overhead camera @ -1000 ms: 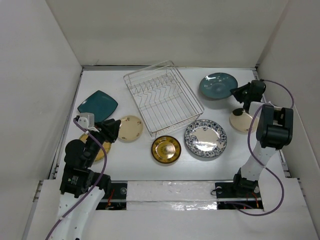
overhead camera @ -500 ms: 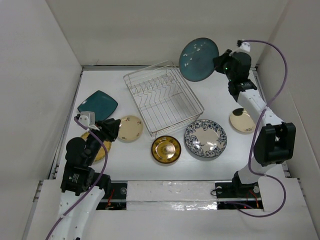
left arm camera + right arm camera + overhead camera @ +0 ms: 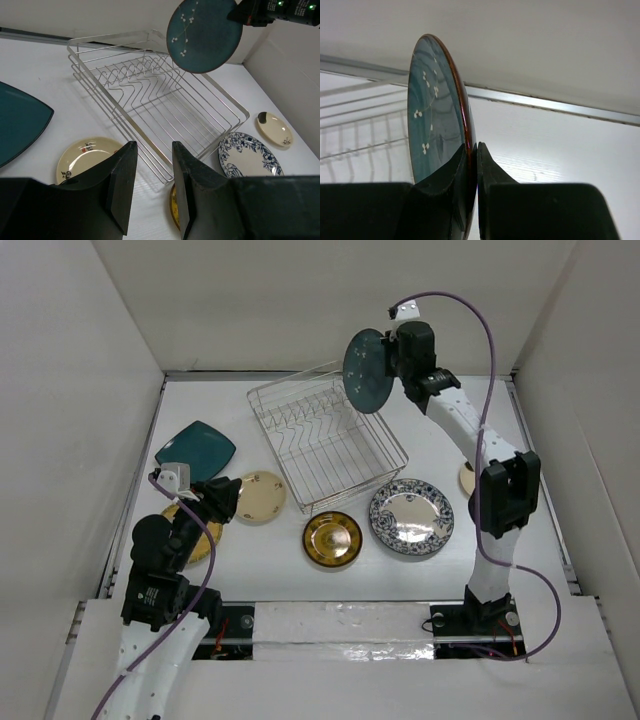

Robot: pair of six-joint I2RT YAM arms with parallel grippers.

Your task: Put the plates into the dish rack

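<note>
Right end effector (image 3: 471,147), high above the desk (image 3: 420,455), clamped on the right rim of the dark teal plate (image 3: 432,125), which stands on edge. The dish rack (image 3: 325,435) lies below the end effector, clear of the plate. Left end effector (image 3: 154,150): fingers parted, holding nothing, high over the desk. The small cream plate (image 3: 87,155) lies just ahead of it, to its left.
</note>
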